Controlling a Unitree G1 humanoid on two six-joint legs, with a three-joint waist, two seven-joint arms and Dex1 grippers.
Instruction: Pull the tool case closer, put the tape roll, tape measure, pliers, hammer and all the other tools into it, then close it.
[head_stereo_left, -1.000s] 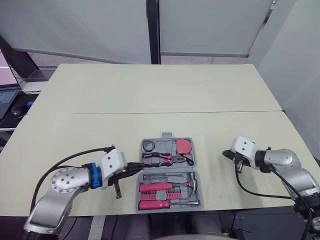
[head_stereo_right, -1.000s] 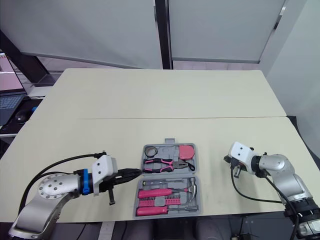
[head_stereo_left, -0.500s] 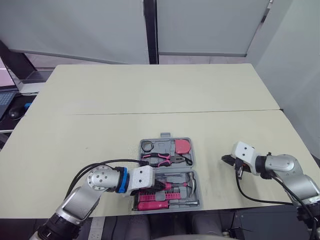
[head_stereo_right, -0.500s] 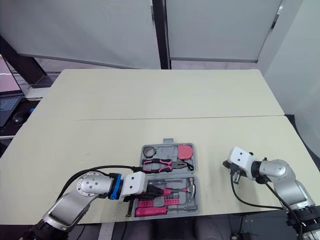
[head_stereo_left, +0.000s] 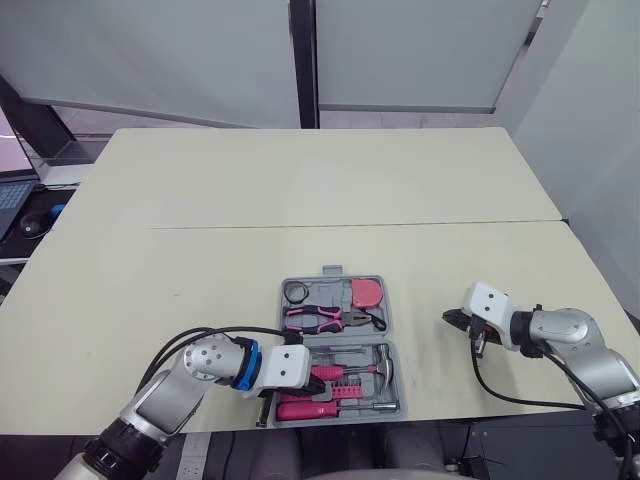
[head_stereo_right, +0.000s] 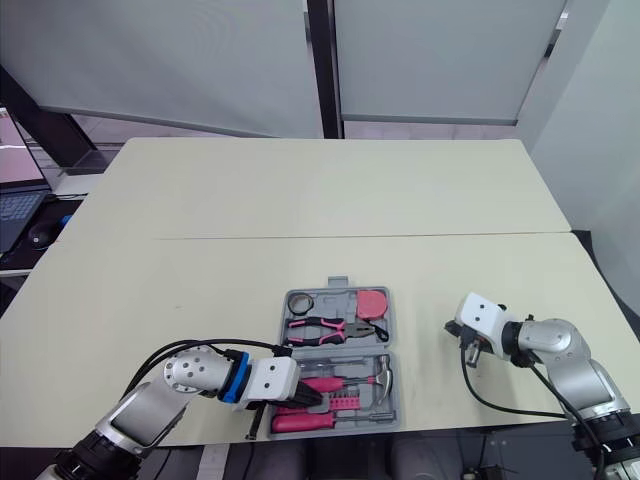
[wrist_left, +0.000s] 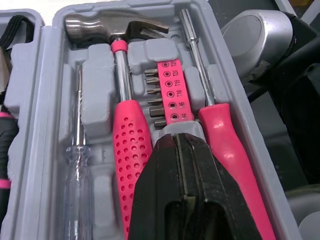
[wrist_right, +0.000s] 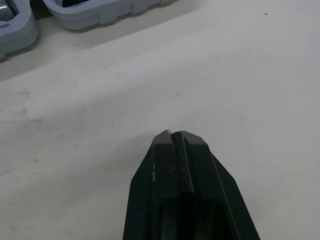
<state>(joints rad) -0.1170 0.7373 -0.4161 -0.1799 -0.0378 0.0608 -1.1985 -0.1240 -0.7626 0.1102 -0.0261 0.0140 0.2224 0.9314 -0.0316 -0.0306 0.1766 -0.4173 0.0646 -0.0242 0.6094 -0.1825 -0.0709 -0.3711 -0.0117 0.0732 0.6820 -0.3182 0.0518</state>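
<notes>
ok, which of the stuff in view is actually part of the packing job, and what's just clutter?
Job: tool case, tape roll, tape measure, pliers, hammer, screwdrivers, bit set, all already in it; left hand shut over its lower half.
Lying about: laptop, mouse, far left.

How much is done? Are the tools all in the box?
Nearly done. The case sits close, with the tape roll, tape measure, pliers and hammer in their slots. The left gripper, shut, is over the pink handles. The case is open, so closing it is left.
</notes>
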